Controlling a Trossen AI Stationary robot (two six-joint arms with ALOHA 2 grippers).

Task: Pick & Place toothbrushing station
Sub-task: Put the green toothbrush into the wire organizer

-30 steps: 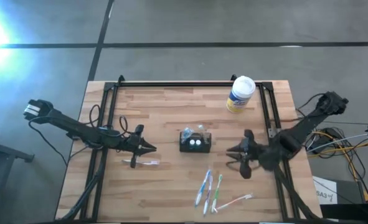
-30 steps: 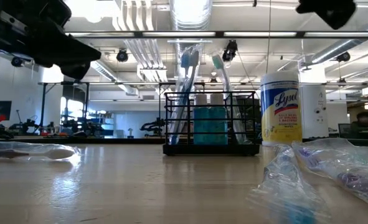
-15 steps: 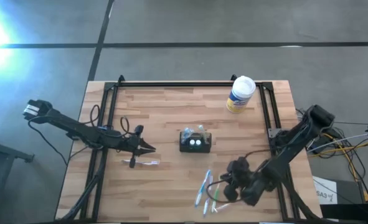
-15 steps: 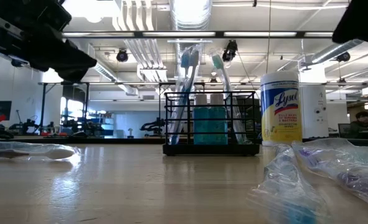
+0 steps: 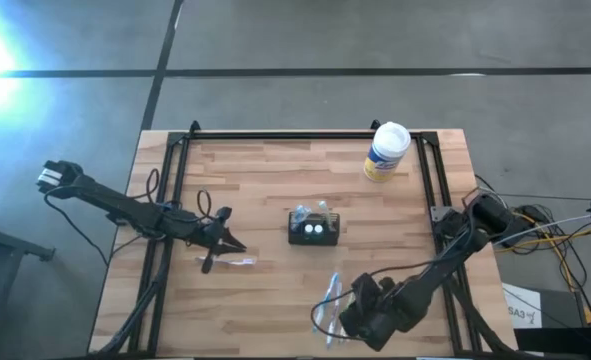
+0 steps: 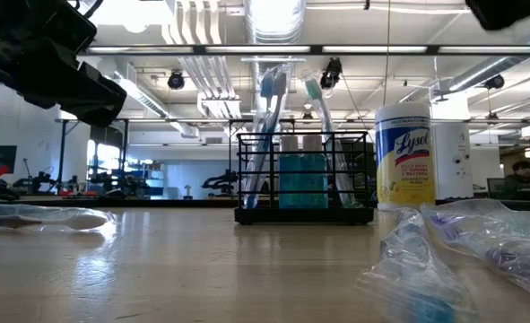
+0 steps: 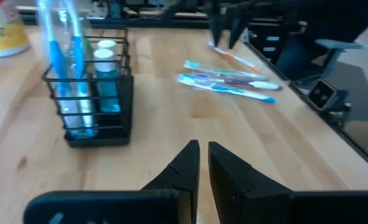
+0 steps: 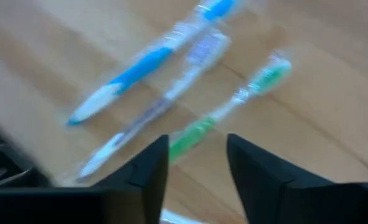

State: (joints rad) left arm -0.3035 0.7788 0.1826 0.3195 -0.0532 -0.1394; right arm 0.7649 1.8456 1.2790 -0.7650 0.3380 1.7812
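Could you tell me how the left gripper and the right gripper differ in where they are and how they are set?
The left gripper hangs above a wrapped toothbrush left of the black holder; the right gripper hangs above the loose toothbrushes at the table's near edge. The left gripper's fingers are almost together; the right gripper's stand apart. Both hold nothing.

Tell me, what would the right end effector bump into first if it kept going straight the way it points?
Probably the green toothbrush. The right end effector is open just above it, with the wrapped blue toothbrush beyond. Depth is unclear.
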